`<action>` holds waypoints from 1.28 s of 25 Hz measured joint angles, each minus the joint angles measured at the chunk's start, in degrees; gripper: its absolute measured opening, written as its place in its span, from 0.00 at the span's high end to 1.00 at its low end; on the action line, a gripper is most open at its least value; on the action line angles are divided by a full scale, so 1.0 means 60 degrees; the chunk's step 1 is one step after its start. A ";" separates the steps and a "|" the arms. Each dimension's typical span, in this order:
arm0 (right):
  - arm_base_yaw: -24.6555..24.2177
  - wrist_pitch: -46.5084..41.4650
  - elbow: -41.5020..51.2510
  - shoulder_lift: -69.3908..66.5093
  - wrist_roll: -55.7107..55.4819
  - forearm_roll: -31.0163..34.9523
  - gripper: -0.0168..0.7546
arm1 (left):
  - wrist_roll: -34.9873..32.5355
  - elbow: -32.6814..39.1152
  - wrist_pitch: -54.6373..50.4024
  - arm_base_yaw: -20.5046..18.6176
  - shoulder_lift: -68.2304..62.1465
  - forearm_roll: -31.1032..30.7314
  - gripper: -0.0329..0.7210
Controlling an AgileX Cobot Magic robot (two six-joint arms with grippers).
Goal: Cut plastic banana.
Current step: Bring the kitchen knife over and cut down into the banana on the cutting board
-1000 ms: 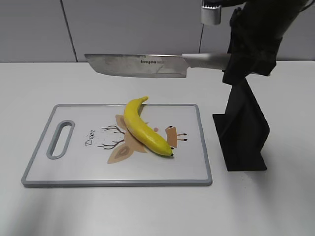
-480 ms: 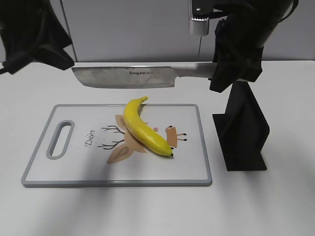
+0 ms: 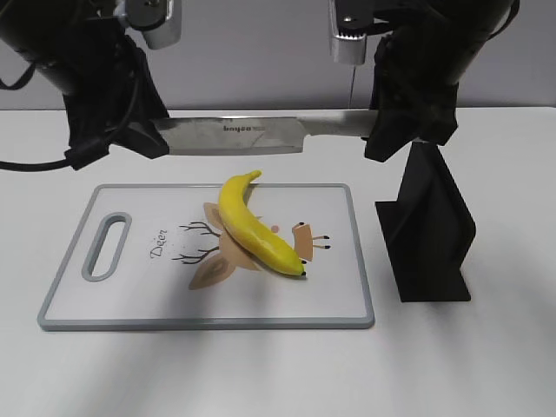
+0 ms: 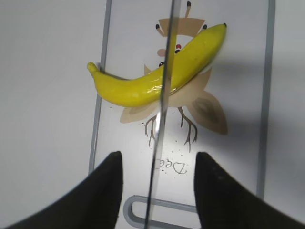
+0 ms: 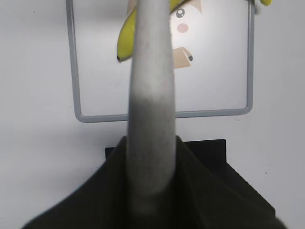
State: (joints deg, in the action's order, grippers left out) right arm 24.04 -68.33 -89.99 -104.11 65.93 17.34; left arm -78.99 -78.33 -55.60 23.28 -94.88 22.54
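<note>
The yellow plastic banana [image 3: 258, 230] lies slantwise on the white cutting board [image 3: 339, 295], stem toward the back. My right gripper [image 3: 382, 129] is shut on the grey handle of a knife [image 3: 239, 135] and holds it level above the banana. The handle [image 5: 150, 109] fills the right wrist view, with the banana [image 5: 125, 39] beyond it. My left gripper [image 3: 143, 130] is open at the blade's tip end. In the left wrist view its fingers [image 4: 107, 191] stand either side of the thin blade [image 4: 161, 109] without touching it, above the banana [image 4: 143, 86].
A black knife stand [image 3: 430, 230] stands right of the board, just below my right gripper; it also shows in the right wrist view [image 5: 209, 150]. The board has a handle slot [image 3: 106, 246] at its left end and a deer print.
My left arm has come in from the upper left and set its open jaws round the blade's tip end. The knife has shifted a little to the left.
</note>
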 joint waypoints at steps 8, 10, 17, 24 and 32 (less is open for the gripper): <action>0.0000 0.0241 -0.0021 -0.0066 0.0038 0.0176 0.75 | -0.0044 0.0000 0.0389 0.0000 -0.0088 -0.0018 0.87; 0.0000 0.0337 -0.0064 -0.0160 0.0168 0.0145 0.75 | -0.0110 0.0000 0.0304 0.0000 -0.0086 -0.0062 0.92; -0.0011 0.0489 -0.0082 -0.0632 0.0281 0.0066 0.75 | -0.0143 0.0000 0.0244 -0.0009 -0.0447 -0.0002 0.96; -0.0106 0.0607 -0.0082 -0.1208 0.0249 -0.0109 0.75 | -0.0143 0.0000 0.0452 -0.0009 -0.1295 0.0214 0.96; -0.0349 0.0725 -0.0082 -0.1928 0.0242 -0.0049 0.74 | -0.0143 0.0000 0.0661 -0.0015 -0.2038 0.0379 0.96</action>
State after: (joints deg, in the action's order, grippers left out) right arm 21.95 -63.98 -90.48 -115.67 67.38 17.04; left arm -79.85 -78.33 -51.64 23.19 -107.10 24.82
